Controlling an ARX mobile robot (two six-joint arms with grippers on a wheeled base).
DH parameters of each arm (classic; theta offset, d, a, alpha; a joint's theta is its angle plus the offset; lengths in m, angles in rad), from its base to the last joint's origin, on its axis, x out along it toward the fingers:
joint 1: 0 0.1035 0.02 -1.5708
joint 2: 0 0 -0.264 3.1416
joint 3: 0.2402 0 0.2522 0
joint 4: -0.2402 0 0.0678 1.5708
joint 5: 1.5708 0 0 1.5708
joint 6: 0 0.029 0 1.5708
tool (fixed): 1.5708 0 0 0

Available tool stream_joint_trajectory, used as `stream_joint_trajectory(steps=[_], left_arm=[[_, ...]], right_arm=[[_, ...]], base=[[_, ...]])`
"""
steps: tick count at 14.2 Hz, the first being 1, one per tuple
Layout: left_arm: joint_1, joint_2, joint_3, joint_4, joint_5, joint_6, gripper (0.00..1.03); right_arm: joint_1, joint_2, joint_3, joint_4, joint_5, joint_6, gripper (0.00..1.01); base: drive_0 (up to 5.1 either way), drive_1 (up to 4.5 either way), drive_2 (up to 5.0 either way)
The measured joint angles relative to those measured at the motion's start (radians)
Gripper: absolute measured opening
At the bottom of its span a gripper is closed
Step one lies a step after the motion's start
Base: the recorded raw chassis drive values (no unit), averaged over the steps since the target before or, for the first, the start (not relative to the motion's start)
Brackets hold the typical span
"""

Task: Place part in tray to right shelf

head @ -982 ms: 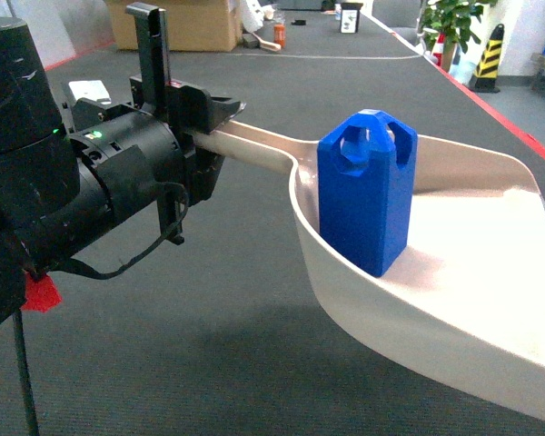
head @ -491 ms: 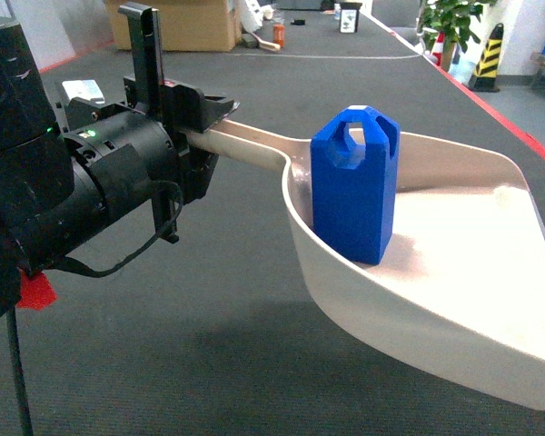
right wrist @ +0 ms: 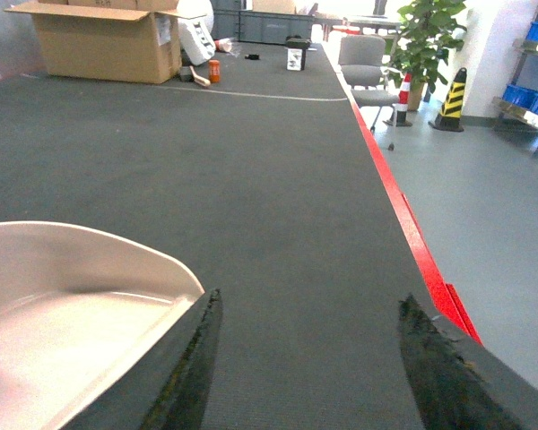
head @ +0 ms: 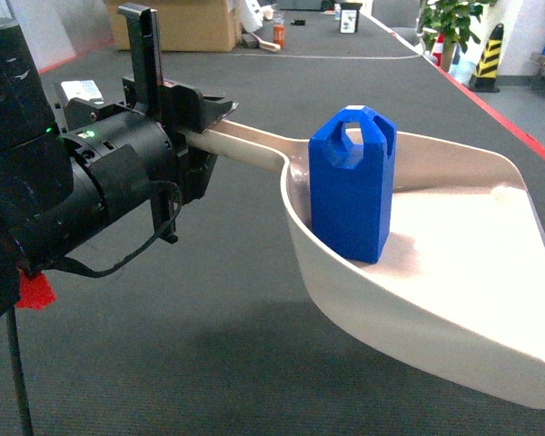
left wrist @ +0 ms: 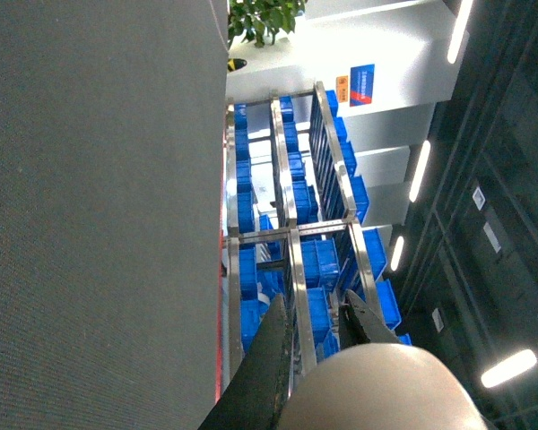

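Part (head: pixel 352 186): upright, loose, at the tray's (head: pixel 490 300) handle-side rim. Left gripper (head: pixel 200 118) clamps the handle; right gripper (right wrist: pixel 305 358) gapes, empty. Your risk: tilt or jolt the tray and the part topples out before the shelf (left wrist: pixel 287 224).

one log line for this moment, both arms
left gripper: shut on tray handle | part: upright in tray | right gripper: open, empty

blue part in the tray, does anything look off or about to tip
Nothing stands out. The blue part stands upright in the tray, close to the near rim at the handle end. The left pincer grips the tray's handle.
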Motion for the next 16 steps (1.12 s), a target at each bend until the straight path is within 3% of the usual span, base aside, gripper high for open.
stream_joint_trajectory(steps=[4,6,7,8,9,11,12,16], left_arm=[[0.0,0.0,0.0,0.0,0.002,0.0,0.13],[0.0,0.0,0.0,0.0,0.002,0.0,0.13],[0.0,0.0,0.0,0.0,0.0,0.0,0.13],[0.0,0.0,0.0,0.0,0.001,0.0,0.13],[0.0,0.0,0.0,0.0,0.001,0.0,0.13],[0.005,0.0,0.0,-0.003,-0.002,0.001,0.13],[0.006,0.0,0.0,0.0,-0.006,0.0,0.13],[0.002,0.0,0.0,0.001,0.0,0.0,0.13]], right_arm=[[0.0,-0.038,-0.038,-0.009,0.0,0.014,0.45],[0.0,-0.09,-0.076,-0.025,0.001,0.02,0.24],[0.0,-0.177,-0.124,-0.064,0.0,0.024,0.02],[0.0,-0.327,-0.18,-0.158,0.001,0.024,0.04],[0.0,-0.332,-0.182,-0.157,0.001,0.024,0.57],[0.0,-0.332,-0.182,-0.157,0.0,0.024,0.88],[0.0,-0.332,-0.182,-0.158,0.001,0.025,1.0],[0.0,-0.332,-0.182,-0.158,0.001,0.026,0.98]], base=[[0.0,0.0,0.0],[0.0,0.0,0.0],[0.0,0.0,0.0],[0.0,0.0,0.0],[0.0,0.0,0.0],[2.4,-1.79,-0.6],[4.7,-3.66,-1.3],[4.8,-3.48,-1.6]])
